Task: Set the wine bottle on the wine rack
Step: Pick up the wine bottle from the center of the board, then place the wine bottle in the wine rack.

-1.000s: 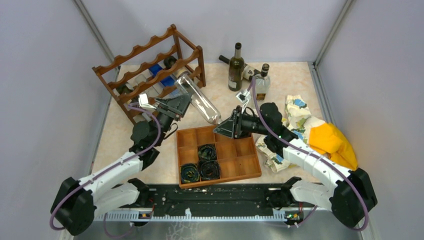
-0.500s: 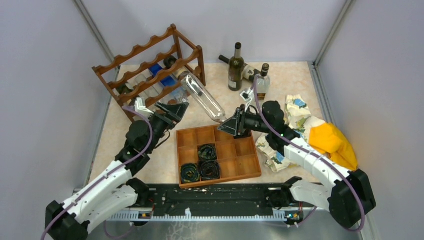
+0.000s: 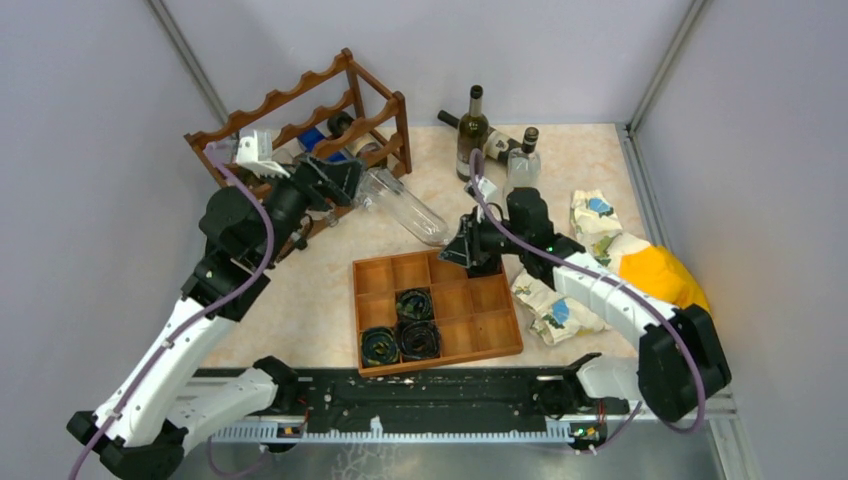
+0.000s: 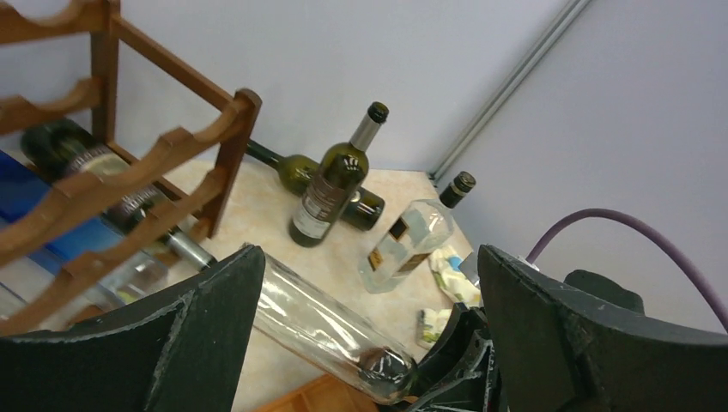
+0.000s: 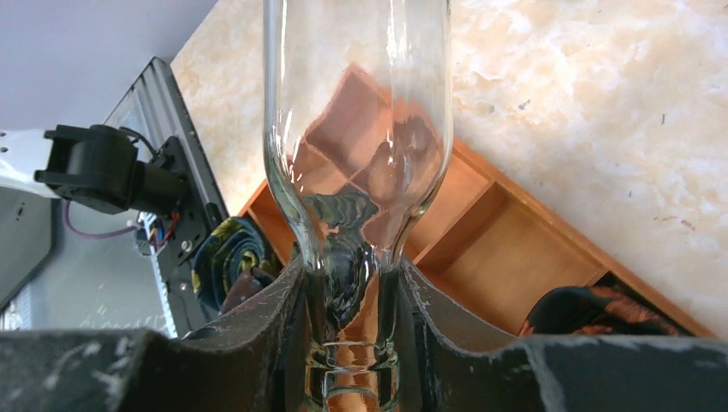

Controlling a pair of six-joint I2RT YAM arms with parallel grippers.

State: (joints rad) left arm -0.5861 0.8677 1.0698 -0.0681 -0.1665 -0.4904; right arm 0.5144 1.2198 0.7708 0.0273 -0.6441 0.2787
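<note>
The wine bottle (image 3: pixel 405 205) is clear glass and lies slanted above the table, its neck pinched by my right gripper (image 3: pixel 462 245). In the right wrist view the fingers are shut on the wine bottle's (image 5: pixel 356 103) neck, at the right gripper (image 5: pixel 352 276). Its base end points at the lower front of the wine rack (image 3: pixel 300 100), where my left finger hides it. My left gripper (image 3: pixel 345 180) hovers wide open beside that base end, holding nothing. In the left wrist view the wine bottle (image 4: pixel 318 322) passes between the spread fingers of the left gripper (image 4: pixel 369 257), beside the wine rack (image 4: pixel 172 146).
The rack holds a dark bottle (image 4: pixel 77 154) and others. An orange-brown compartment tray (image 3: pixel 480 325) with rolled ties (image 3: pixel 400 330) lies below the bottle. An upright dark bottle (image 3: pixel 472 135), a clear square bottle (image 3: pixel 523 165) and a lying bottle (image 3: pixel 497 142) stand behind. Cloths (image 3: pixel 590 230) lie on the right.
My left arm rose and swung back toward the rack, its jaws still wide open. My right gripper moved down a little, still holding the bottle.
</note>
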